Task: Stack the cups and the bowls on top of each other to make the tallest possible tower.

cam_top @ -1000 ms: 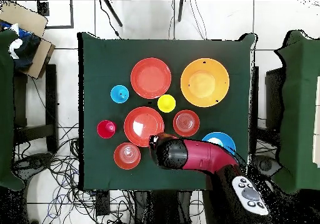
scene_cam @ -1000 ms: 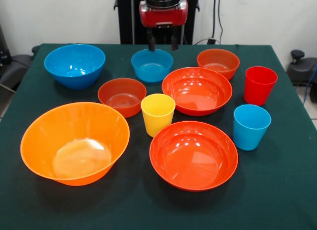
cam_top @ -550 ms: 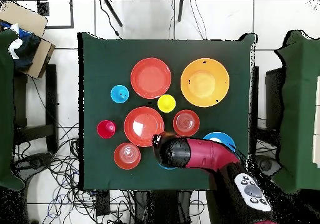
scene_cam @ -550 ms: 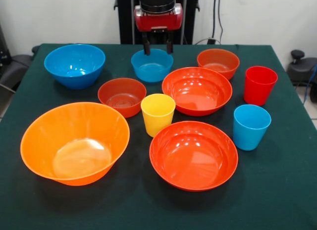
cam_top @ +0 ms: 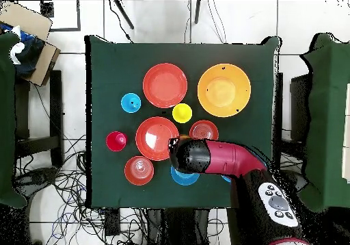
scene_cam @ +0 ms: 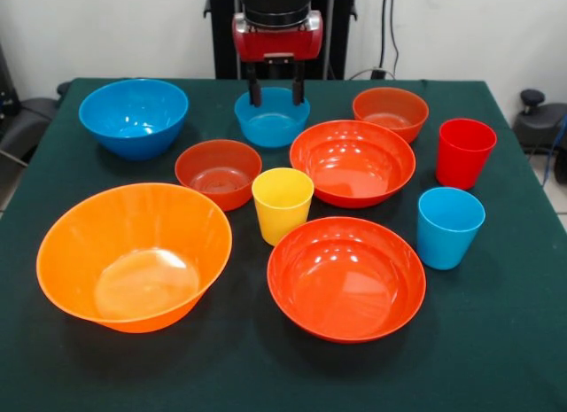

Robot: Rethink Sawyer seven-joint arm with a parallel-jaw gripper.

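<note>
My tool, released, has dropped from above to straddle the small blue bowl's far rim; a grasp looks next. No tower yet on the bench.

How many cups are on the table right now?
3: a yellow cup mid-table among the bowls, a red cup and a light blue cup along one side. None looks hidden.

a dark green table carries 7 bowls and 3 cups, all standing separately.
</note>
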